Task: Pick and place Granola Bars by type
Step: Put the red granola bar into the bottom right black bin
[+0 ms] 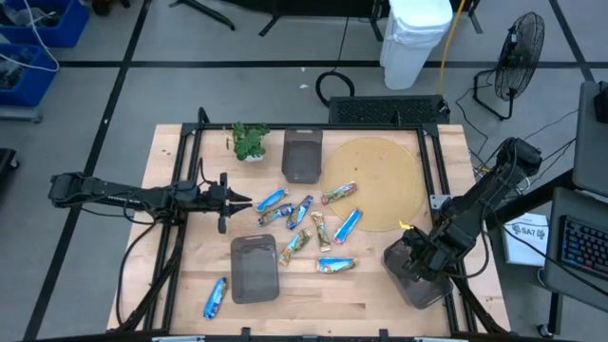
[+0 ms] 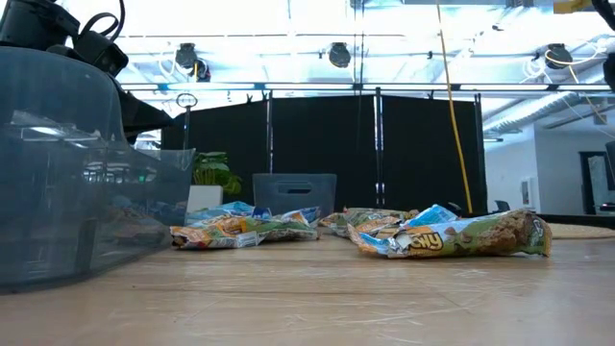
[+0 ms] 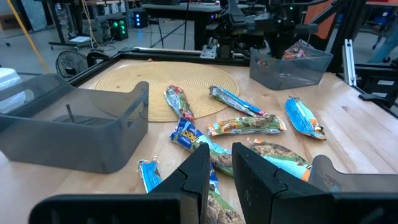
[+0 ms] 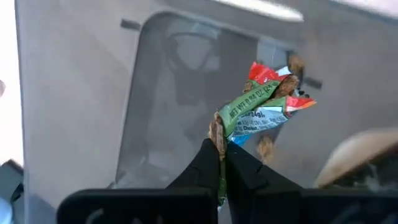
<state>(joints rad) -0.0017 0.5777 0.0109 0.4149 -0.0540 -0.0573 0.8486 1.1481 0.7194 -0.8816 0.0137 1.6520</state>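
the right gripper, fingers pinching a green-wrapped granola bar by its end, hangs over the grey bin at the counter's right front. that thin grip may slip, or the wrapper cling. the left gripper, fingers nearly together on nothing, hovers near the loose bars.
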